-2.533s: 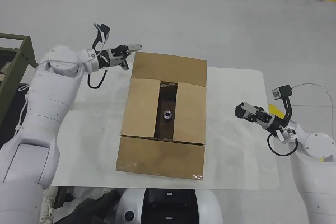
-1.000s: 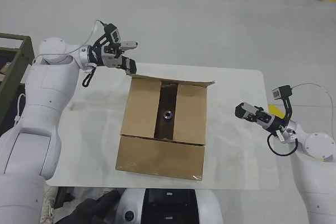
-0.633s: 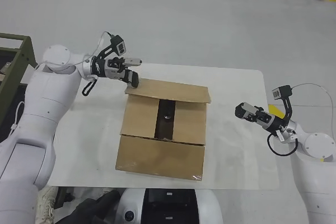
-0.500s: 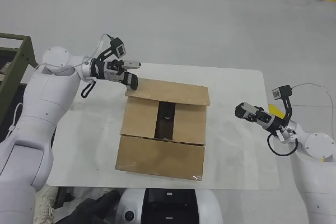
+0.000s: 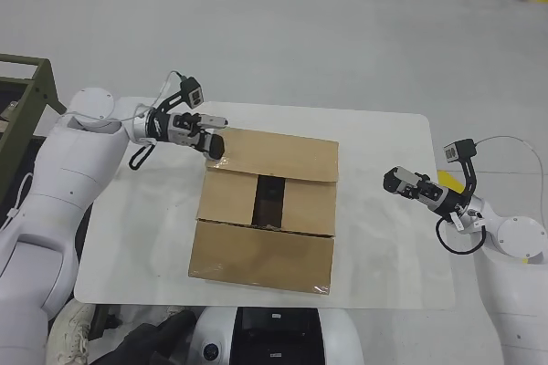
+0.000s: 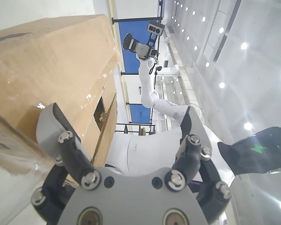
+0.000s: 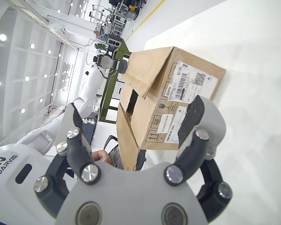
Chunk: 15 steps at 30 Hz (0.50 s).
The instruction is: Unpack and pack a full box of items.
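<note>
White table [image 5: 384, 265] on grey floor, green rack [image 5: 23, 91] off its 9 o'clock side. Cardboard box [image 5: 265, 246] sits mid-table, with wide bare tabletop at its 3 o'clock, a narrower strip at 9, and its near edge close to the table rim. Far flap [image 5: 279, 155] lies folded over the top, with a dark gap [image 5: 270, 201] between the side flaps. Right wrist view adds shipping labels [image 7: 187, 80] on the box's side wall. Left gripper [image 5: 217, 133] is at the box's 11 o'clock corner, spread wide and holding nothing, one finger [image 6: 53, 118] right at the cardboard. Right gripper [image 5: 390, 181] is at 3 o'clock, well apart from the box, spread and empty.

Left gripper [image 5: 215, 133] folded the far flap [image 5: 279, 157] shut.
</note>
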### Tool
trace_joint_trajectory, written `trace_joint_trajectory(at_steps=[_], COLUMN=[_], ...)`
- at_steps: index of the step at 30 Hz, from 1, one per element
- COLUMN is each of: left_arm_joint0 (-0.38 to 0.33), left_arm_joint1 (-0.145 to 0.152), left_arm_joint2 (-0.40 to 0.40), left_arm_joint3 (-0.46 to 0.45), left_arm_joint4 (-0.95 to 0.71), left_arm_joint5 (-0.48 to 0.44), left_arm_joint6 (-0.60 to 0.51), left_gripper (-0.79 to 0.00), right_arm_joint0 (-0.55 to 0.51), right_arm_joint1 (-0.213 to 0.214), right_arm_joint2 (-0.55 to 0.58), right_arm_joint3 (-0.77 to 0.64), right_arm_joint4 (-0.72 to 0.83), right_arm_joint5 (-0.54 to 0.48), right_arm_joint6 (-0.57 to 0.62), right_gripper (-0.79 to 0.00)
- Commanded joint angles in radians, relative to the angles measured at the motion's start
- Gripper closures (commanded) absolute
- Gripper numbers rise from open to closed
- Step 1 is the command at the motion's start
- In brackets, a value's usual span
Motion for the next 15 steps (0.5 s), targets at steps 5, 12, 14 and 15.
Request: trace_joint_trajectory(at_steps=[5,12,14,15], left_arm_joint0=[-0.010,-0.010,-0.010,-0.010], left_arm_joint1=[0.008,0.008,0.008,0.008], left_arm_joint2=[0.023,0.023,0.023,0.023], left_arm_joint3=[0.007,0.007,0.007,0.007], left_arm_joint4=[0.008,0.008,0.008,0.008], left_arm_joint5=[-0.004,-0.004,-0.004,-0.004], left_arm_joint6=[0.000,0.000,0.000,0.000], left_gripper=[-0.785,-0.785,-0.785,-0.785], right_arm_joint0=[0.000,0.000,0.000,0.000], right_arm_joint1=[0.000,0.000,0.000,0.000], right_arm_joint2=[0.000,0.000,0.000,0.000], right_arm_joint3=[0.000,0.000,0.000,0.000], right_arm_joint4=[0.000,0.000,0.000,0.000], right_arm_joint5=[0.000,0.000,0.000,0.000], right_arm_joint6=[0.000,0.000,0.000,0.000], right_gripper=[-0.785,-0.785,-0.785,-0.785])
